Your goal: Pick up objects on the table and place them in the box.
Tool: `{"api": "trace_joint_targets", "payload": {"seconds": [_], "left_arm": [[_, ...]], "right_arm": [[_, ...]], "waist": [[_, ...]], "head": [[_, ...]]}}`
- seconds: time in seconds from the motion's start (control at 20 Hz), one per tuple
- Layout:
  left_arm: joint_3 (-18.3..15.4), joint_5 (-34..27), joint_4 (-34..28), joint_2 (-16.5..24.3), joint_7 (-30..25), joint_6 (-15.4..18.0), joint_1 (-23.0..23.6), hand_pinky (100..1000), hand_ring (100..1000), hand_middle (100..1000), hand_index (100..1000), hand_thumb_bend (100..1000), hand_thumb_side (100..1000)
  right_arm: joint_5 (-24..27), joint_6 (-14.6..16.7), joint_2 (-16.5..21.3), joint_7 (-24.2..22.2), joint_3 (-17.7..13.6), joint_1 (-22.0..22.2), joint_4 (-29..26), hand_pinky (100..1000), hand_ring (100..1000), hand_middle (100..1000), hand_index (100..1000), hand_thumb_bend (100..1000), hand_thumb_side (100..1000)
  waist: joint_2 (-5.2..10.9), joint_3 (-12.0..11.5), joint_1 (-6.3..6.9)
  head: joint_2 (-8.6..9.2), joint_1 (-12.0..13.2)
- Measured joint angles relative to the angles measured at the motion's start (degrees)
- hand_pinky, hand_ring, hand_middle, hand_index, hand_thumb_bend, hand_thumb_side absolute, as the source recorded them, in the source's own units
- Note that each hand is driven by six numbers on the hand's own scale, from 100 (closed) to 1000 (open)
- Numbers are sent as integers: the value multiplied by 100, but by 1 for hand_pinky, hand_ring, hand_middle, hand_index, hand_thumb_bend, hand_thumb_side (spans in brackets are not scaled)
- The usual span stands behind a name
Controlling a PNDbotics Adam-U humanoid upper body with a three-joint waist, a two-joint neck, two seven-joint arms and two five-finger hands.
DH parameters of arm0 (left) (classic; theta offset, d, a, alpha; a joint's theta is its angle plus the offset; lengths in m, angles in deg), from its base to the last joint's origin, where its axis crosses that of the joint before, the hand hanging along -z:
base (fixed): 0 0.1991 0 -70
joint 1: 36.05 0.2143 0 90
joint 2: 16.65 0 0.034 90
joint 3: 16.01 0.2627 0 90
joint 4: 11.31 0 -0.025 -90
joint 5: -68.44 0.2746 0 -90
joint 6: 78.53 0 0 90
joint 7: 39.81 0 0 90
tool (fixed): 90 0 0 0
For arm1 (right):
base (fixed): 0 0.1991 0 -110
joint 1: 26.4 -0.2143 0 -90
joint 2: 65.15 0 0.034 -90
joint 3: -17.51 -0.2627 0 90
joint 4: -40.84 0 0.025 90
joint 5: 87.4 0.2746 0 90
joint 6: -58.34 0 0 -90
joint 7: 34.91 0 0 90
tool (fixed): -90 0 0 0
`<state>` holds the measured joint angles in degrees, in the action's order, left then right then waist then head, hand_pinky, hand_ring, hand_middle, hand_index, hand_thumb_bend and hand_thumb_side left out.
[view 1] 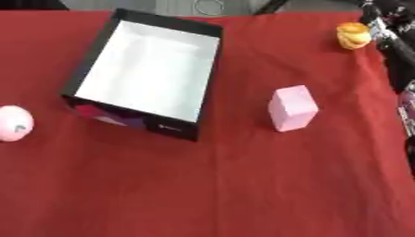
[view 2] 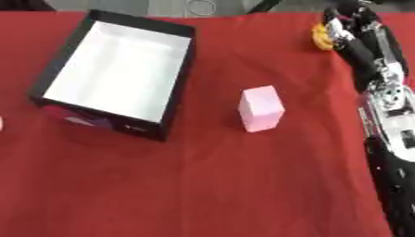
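A red cloth covers the bench (view 1: 243, 194), with a strip of grey floor showing at the far edge. The box (view 1: 79, 69) — black walls, white inside — sits empty at far left, its long axis running from near-left to far-right.

The right hand (view 2: 344, 28) reaches along the right side to the far right corner, fingers open near a small orange-yellow object (view 1: 353, 35); that object is resting on the cloth. The left hand is not in view.

A pink block (view 1: 292, 108) sits near the centre, well apart from the box, one face turned slightly toward the near-left. A pale pink ball (view 1: 14, 122) lies at the left edge, just beside the box's near corner.

Risks, as judged:
- The orange-yellow object is small and rounded — it could slip out during the long carry across to the box.
- The forearm, sweeping leftward, could topple the pink block.
- A low approach could catch the box's near wall and shift it.
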<state>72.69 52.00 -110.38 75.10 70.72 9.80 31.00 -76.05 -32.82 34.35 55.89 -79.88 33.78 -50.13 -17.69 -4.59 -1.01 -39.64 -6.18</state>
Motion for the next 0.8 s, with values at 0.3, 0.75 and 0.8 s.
{"api": "trace_joint_targets", "payload": {"seconds": [0.3, 0.75, 0.8], "left_arm": [[-18, 41, 0, 54, 34, -1, 80, 813, 690, 767, 808, 830, 632], [-29, 79, 10, 105, 52, -12, 139, 813, 689, 767, 806, 832, 630], [-29, 88, 11, 119, 52, -13, 145, 813, 689, 767, 806, 832, 630]], "right_arm": [[-139, 21, 680, -253, 176, -384, 257, 1000, 882, 841, 869, 245, 416], [-706, 296, 1736, -938, 723, -1389, 1661, 970, 907, 873, 885, 375, 469], [-869, 415, 1819, -1063, 789, -1512, 1872, 968, 910, 872, 887, 348, 475]], "waist": [[3, 36, -59], [75, 55, -132], [82, 56, -139]], "head": [[-47, -6], [-103, -12], [-104, -12]]}}
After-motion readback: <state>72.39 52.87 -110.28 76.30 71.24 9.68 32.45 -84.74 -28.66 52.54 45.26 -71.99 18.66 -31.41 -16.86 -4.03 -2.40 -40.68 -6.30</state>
